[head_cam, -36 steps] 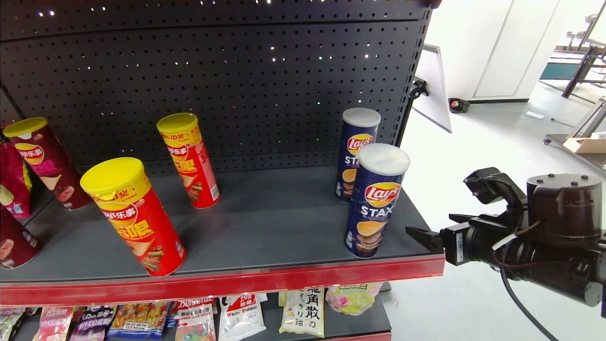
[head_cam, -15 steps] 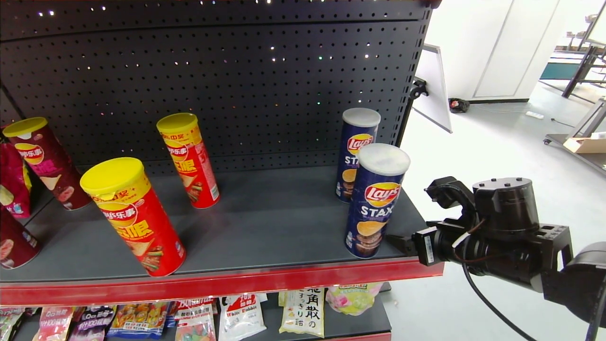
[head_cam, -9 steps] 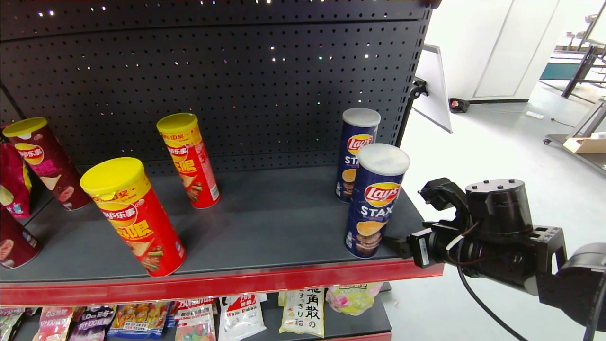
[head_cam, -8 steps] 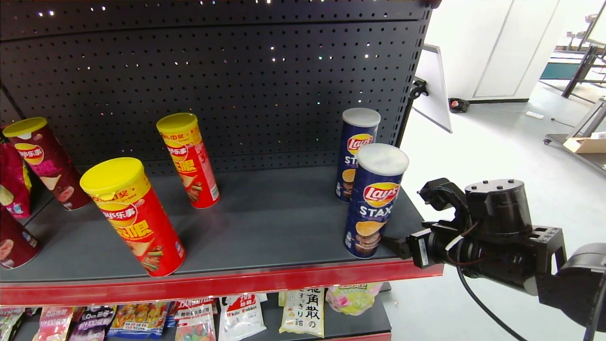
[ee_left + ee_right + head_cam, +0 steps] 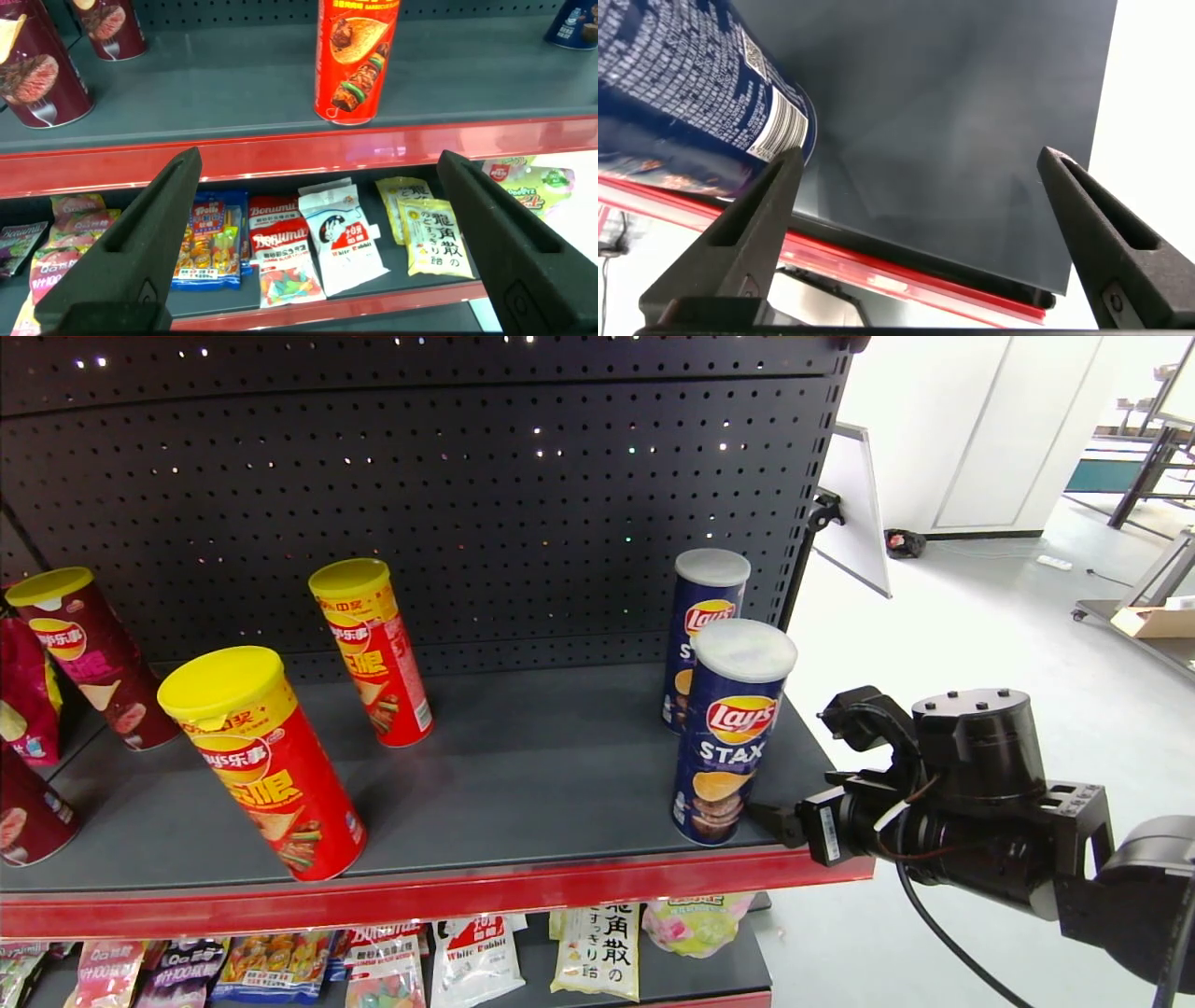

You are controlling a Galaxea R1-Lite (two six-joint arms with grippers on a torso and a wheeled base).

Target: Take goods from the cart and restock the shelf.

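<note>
A pale floor (image 5: 980, 616) and a white wall (image 5: 934, 411) lie from 1 to 4 o'clock of the rack. A black pegboard (image 5: 467, 504) backs the dark grey shelf (image 5: 541, 775), which ends in a red lip (image 5: 467, 891). A white panel (image 5: 854, 509) leans out at the pegboard's 3 o'clock edge. Under the lip, snack bags (image 5: 476, 957) lie on a lower board.

On the shelf a red can (image 5: 266, 765) stands at 8 o'clock, a far red can (image 5: 373, 653) at 10 and a maroon can (image 5: 89, 658) at 9. The blue can (image 5: 728, 747) stands upright at 4 o'clock, close to the lip, with a rear blue can (image 5: 702, 616) right behind it.

The right claw (image 5: 790, 792) is released, fingers spread, with one tip just beside the blue can's base at its 4 o'clock. The left claw (image 5: 318, 157) is released too, facing the lip.
</note>
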